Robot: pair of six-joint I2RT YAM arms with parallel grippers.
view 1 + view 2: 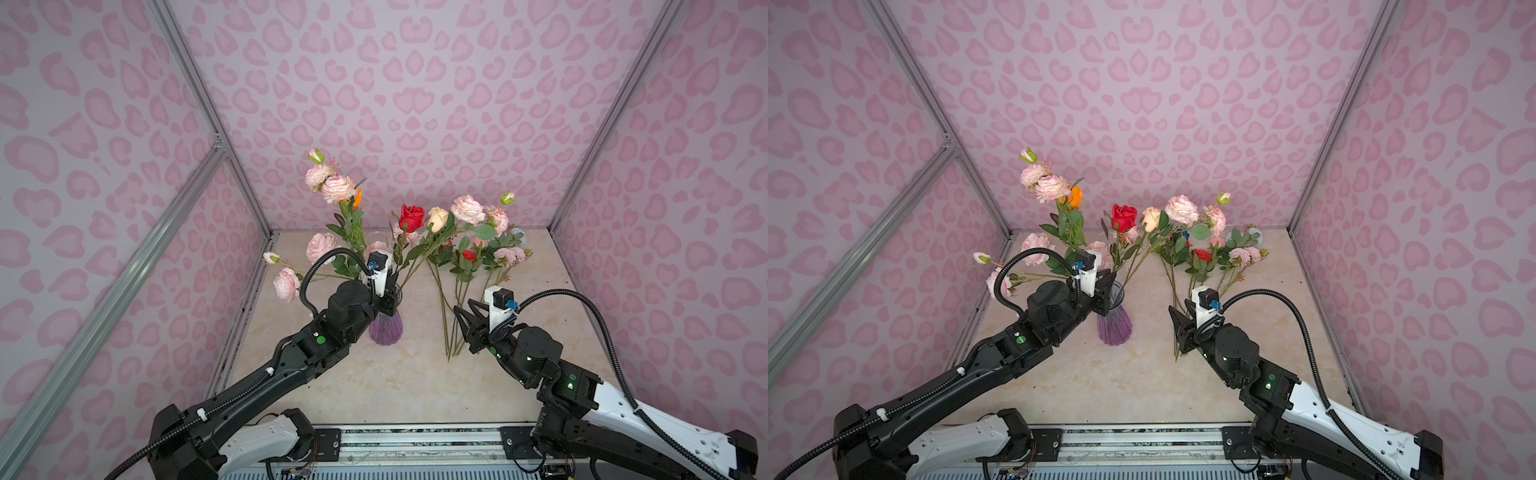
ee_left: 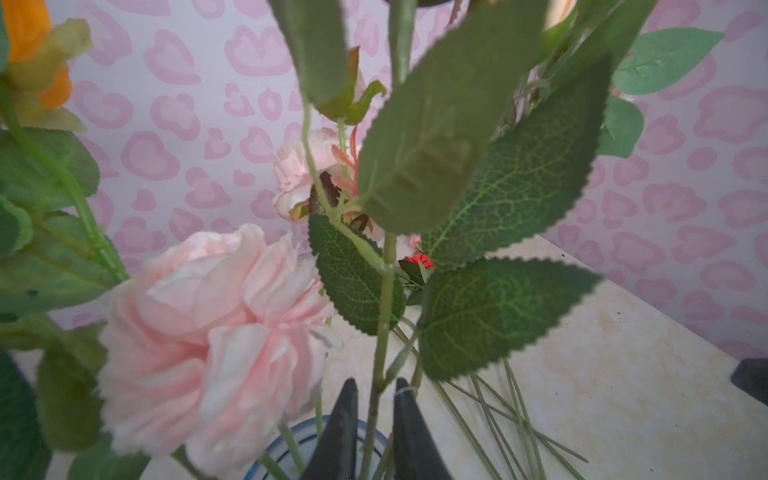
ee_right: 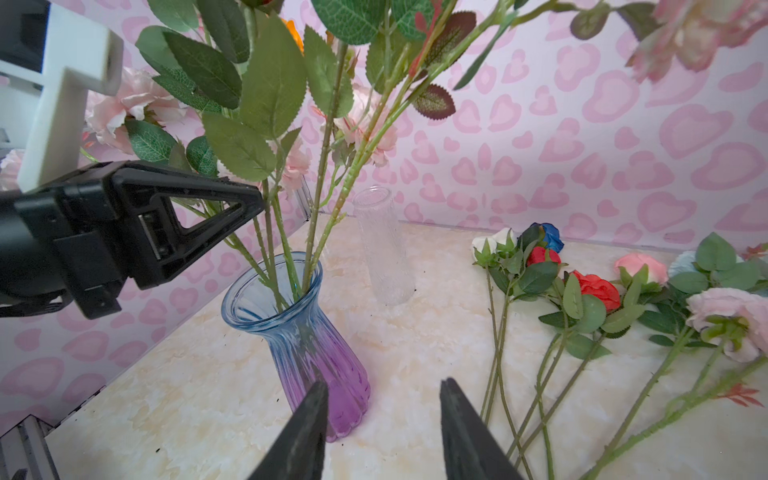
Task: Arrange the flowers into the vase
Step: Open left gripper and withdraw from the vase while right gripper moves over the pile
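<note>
The vase [image 1: 386, 328] [image 1: 1115, 324] [image 3: 307, 332], blue at the rim and purple below, stands left of centre. It holds several flowers: pink blooms [image 1: 332, 183], a red rose [image 1: 412, 217] and a cream rose [image 1: 437, 218]. My left gripper [image 2: 376, 381] [image 1: 390, 291] hovers just over the vase rim [image 2: 307, 432]. Its jaws are slightly apart, with one green stem [image 2: 376, 407] standing loose between them. More flowers [image 1: 469, 255] [image 3: 594, 286] lie on the table at the right. Beside their stems [image 1: 449, 324], my right gripper [image 3: 384, 382] [image 1: 463, 309] is open and holds nothing.
A clear glass tube vase [image 3: 384, 245] stands behind the coloured vase. The marble-look table [image 1: 395, 382] is walled by pink patterned panels [image 1: 415, 104] on three sides. A metal rail [image 1: 415, 440] runs along the front edge.
</note>
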